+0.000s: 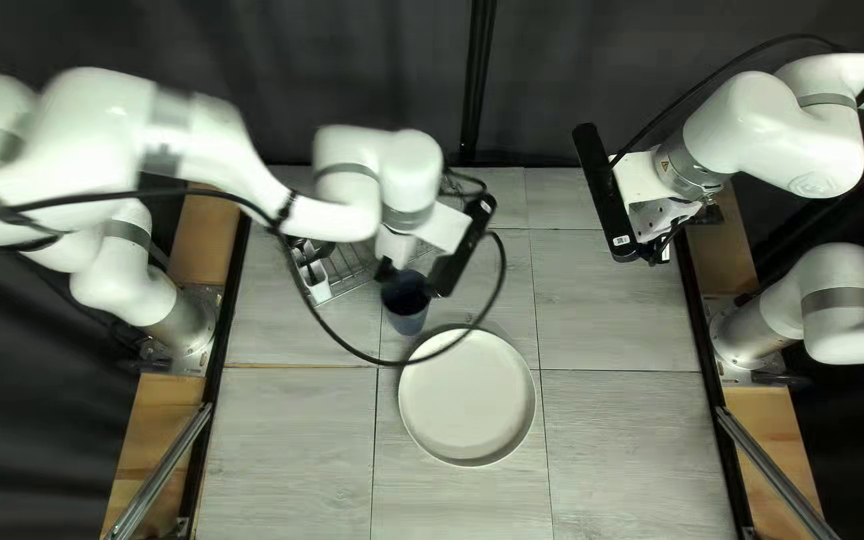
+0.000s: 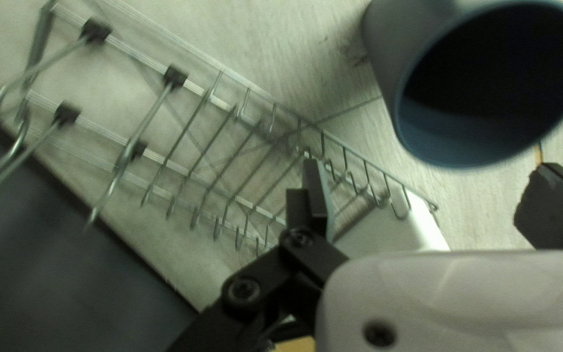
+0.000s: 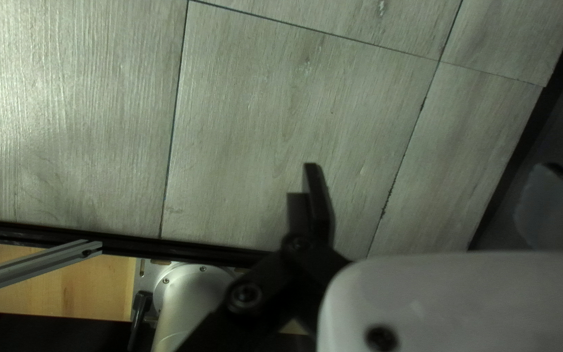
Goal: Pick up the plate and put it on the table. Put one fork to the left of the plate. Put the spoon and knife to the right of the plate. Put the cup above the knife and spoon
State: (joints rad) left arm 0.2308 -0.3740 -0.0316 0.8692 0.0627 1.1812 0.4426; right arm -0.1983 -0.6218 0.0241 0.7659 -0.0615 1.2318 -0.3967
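In the top left view, my left gripper (image 1: pixel 389 268) hangs over the dish rack's right end, close to the grey-blue cup (image 1: pixel 407 312). The cup stands behind the pale round plate (image 1: pixel 467 398), which lies on the table. Seen from the left wrist, the cup (image 2: pixel 418 58) is ahead of my open left gripper (image 2: pixel 428 171), outside its fingers. My right gripper (image 1: pixel 664 218) is raised over the table's far right, well away from cup and plate. Its wrist view shows the right gripper (image 3: pixel 430 171) open and empty. Fork, knife and spoon cannot be made out.
The wire dish rack (image 2: pixel 229 189) spans the area beneath and beside my left gripper. A small white container (image 1: pixel 318 282) sits at the rack's left side. A black cable (image 1: pixel 352 350) from my left arm loops across the view over the plate's far edge. Metal rails flank the table.
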